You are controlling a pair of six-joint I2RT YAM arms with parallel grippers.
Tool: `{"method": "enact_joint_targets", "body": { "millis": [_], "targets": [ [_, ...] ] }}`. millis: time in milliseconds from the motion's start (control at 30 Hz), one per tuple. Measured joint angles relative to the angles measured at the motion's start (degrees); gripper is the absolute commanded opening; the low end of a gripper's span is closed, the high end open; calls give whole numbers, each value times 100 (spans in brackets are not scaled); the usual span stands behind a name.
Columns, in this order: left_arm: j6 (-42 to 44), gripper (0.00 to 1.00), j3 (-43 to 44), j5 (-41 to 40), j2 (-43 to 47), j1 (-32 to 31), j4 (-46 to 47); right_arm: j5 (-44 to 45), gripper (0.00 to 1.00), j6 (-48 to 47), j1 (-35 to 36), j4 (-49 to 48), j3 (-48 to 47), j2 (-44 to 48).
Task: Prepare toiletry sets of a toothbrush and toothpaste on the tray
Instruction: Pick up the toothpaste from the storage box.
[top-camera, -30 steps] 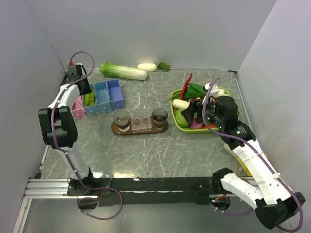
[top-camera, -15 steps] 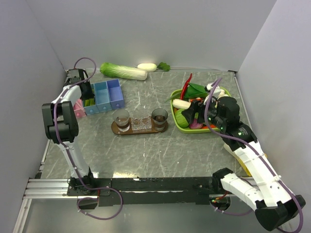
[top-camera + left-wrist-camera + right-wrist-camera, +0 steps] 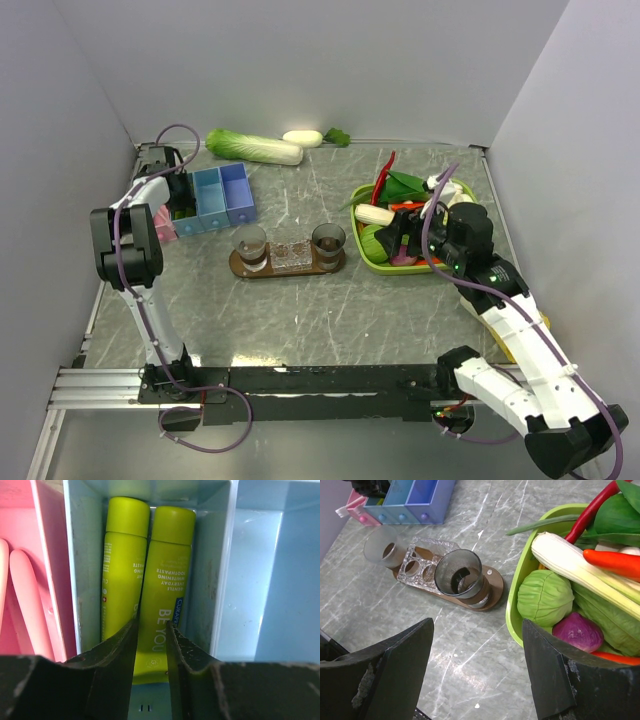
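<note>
- The right end effector [image 3: 476, 625] has its fingers wide apart with nothing between them, over the left part of the green basket [image 3: 512, 610].
- The tray is a dark brown oval carrying two tumblers [image 3: 460, 577] and a clear glass holder [image 3: 417, 562].
- Closest up, the left wrist view shows the toothpaste [image 3: 162, 580]: two lime-yellow tubes side by side in a light-blue compartment [image 3: 222, 580].
- The left end effector [image 3: 150, 626] has its fingers narrowly apart astride the right tube; I cannot tell whether they press it.

**A:** Tray?
**B:** Tray [image 3: 300, 273]: dark brown oval board, flat on the worktop [image 3: 300, 320], long axis left-right.
**A:** Toothpaste?
**B:** Two yellow-green tubes, left tube [image 3: 122, 565] and right tube [image 3: 167, 575], lying side by side, touching, print up, in one pale-blue compartment [image 3: 222, 570].
</note>
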State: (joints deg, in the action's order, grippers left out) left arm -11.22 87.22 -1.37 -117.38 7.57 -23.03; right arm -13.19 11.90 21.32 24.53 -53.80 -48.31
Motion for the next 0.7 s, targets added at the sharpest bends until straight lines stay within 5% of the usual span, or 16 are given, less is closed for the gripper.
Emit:
{"method": "enact_joint_targets", "body": {
  "millis": [167,367,700],
  "targets": [
    [0,35,79,15,-68,13,-39,0,79,55,0,-44,85,50],
    [11,1,116,74,-142,11,-17,0,79,96,0,-50,90,66],
    [-83,1,-26,149,83,33,87,0,79,181,-11,-72,175,138]
  ]
}}
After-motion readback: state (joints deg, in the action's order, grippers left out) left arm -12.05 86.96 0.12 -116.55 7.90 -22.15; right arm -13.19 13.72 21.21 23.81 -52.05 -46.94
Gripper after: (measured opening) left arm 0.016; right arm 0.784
